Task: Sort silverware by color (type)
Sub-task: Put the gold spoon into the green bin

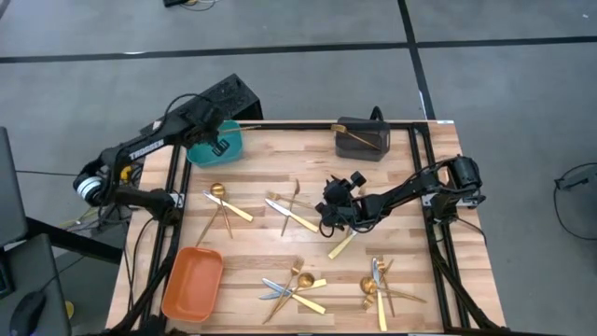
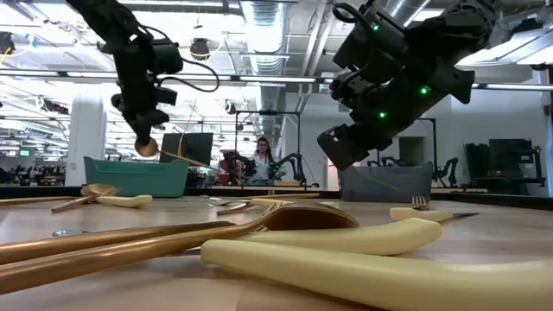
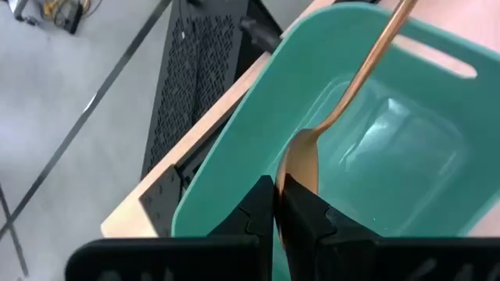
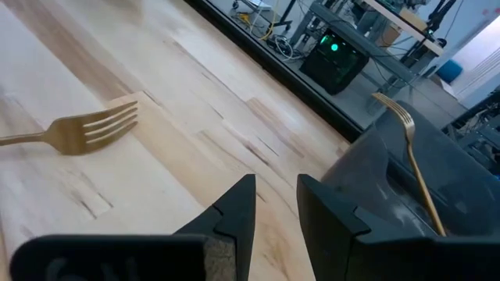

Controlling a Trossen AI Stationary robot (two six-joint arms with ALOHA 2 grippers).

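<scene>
Left gripper [image 3: 275, 204] is over the teal plastic bin [image 1: 227, 149] at the far-left corner of the wooden surface [image 1: 280, 168], jaws clamped on the bowl end of a shiny gold spoon [image 3: 344, 101]; the handle sticks out past the bin rim.

Risks, as I read them:
- Pinch is at the bowl, so the long handle acts as a lever. On release it could tip over the rim and land outside the bin.
- Low view shows the spoon hanging above the bin wall. A drop from there may bounce.

Right gripper [image 4: 275, 204] hovers mid-surface, jaws part open, holding nothing. A gold fork [image 4: 78, 133] lies flat just ahead of it; another gold fork [image 4: 414, 164] already leans in the dark grey bin [image 1: 362, 140].
- Flat thin fork on wood: jaws could skid or push it away.

The remaining gold and silver cutlery [image 1: 298, 285] is scattered in crossed clusters; picking one piece may drag its neighbours.
</scene>
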